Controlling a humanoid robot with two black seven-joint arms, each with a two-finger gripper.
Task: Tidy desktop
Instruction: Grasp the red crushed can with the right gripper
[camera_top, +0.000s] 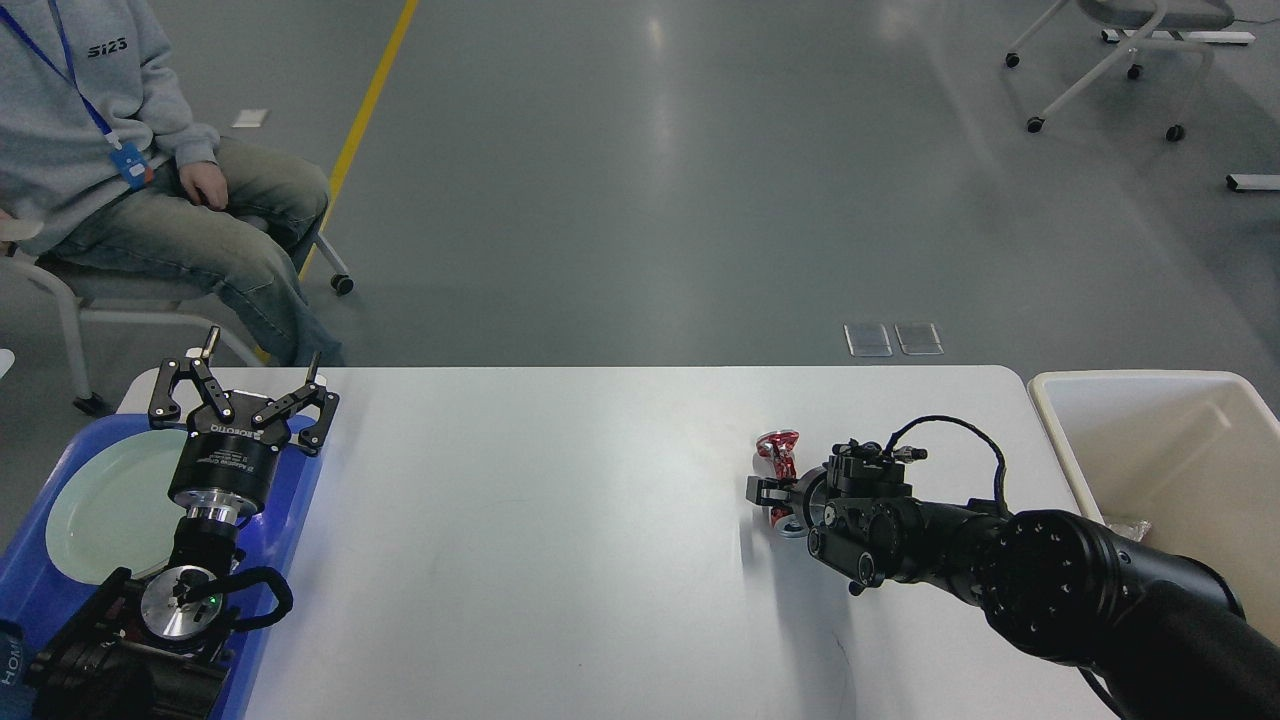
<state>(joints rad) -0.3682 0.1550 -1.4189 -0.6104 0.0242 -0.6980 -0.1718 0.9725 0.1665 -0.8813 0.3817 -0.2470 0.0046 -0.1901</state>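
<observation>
The desktop (560, 520) is a broad white slab with rounded far corners and a smooth matte face, filling the lower half of the head view from the blue tray on the left to the beige bin on the right. A crushed red can (779, 447) with a silver end lies on its right part, bent and narrow. The right gripper (768, 492) sits low at the can, black and blocky with a looping cable behind it; its fingers are seen nearly end-on against the can, so it cannot be told whether they are clamped on it or only beside it. The left gripper (245, 395) points away over the far rim of the blue tray (300, 500), its two jointed black fingers spread wide with nothing between them. A pale green round plate (105, 505) lies in the glossy plastic tray. The bin (1150, 440) stands just off the desktop's right edge, smooth-walled and rectangular.
</observation>
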